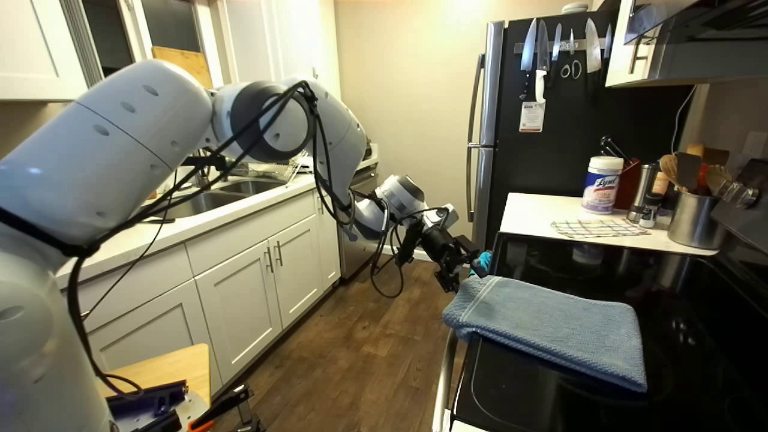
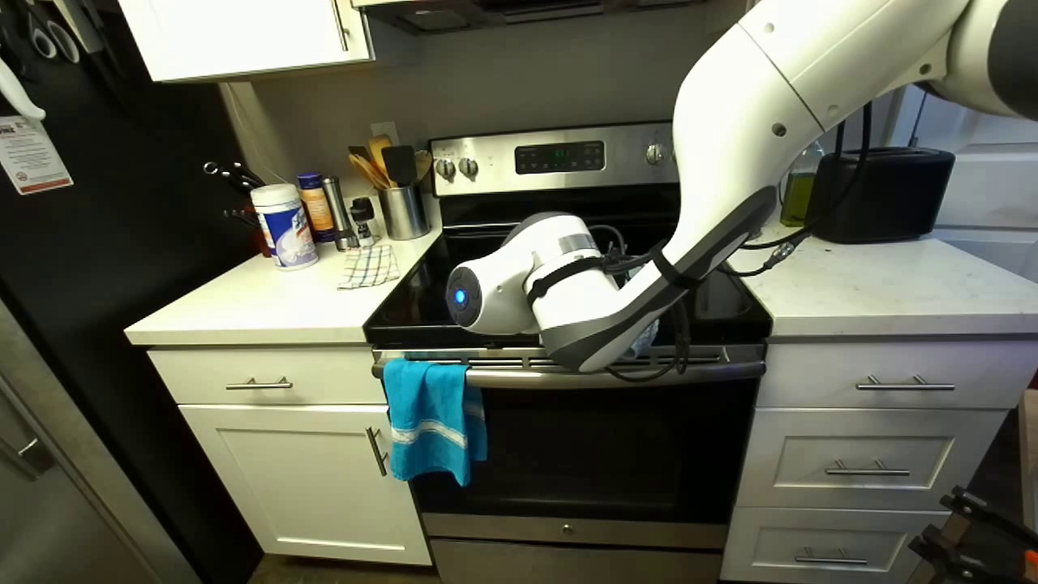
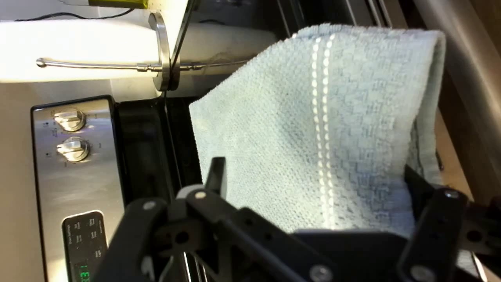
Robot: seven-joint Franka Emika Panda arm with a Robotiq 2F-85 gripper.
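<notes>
A folded blue-grey towel [image 1: 552,330] with a pale double stripe lies on the black stovetop, its near end reaching the front edge. My gripper [image 1: 465,273] is at that striped end. In the wrist view, the towel [image 3: 274,117] fills the space beyond the gripper [image 3: 313,166], whose jaws stand wide apart with nothing pinched between them. One finger [image 3: 216,174] overlaps the towel's side; the opposite finger [image 3: 419,190] is by the folded edge, and contact cannot be made out. The arm hides the gripper in an exterior view, where only a bit of towel [image 2: 643,339] shows.
A turquoise towel [image 2: 430,422] hangs on the oven handle [image 2: 519,378], close to the gripper. On the counter stand a wipes tub [image 1: 602,185], a utensil holder [image 1: 696,222] and a chequered cloth [image 1: 600,228]. Knives [image 1: 591,45] hang on the fridge. A toaster [image 2: 882,195] stands across the stove.
</notes>
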